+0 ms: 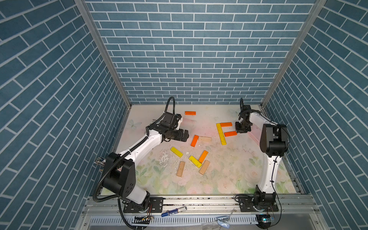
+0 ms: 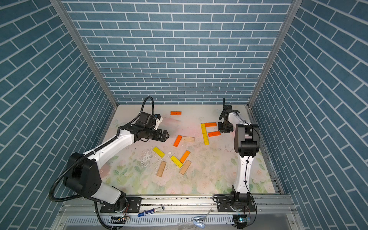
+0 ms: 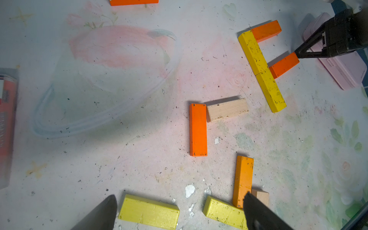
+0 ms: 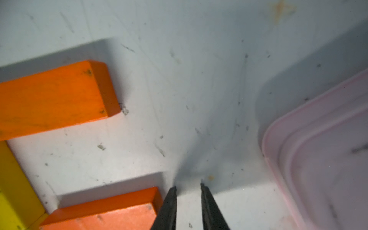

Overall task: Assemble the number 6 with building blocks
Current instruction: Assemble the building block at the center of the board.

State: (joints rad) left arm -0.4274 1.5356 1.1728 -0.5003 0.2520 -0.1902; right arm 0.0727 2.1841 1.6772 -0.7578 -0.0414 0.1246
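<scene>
Two yellow blocks are lying end to end. Right gripper is sitting slightly open, empty, beside an orange block; left gripper is hovering, jaws apart.

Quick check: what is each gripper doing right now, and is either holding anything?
Left gripper: open, holding nothing.
Right gripper: slightly open, empty, tips beside the end of an orange block.

Top views high in front, facing down, wrist views close over table, sharing orange block
</scene>
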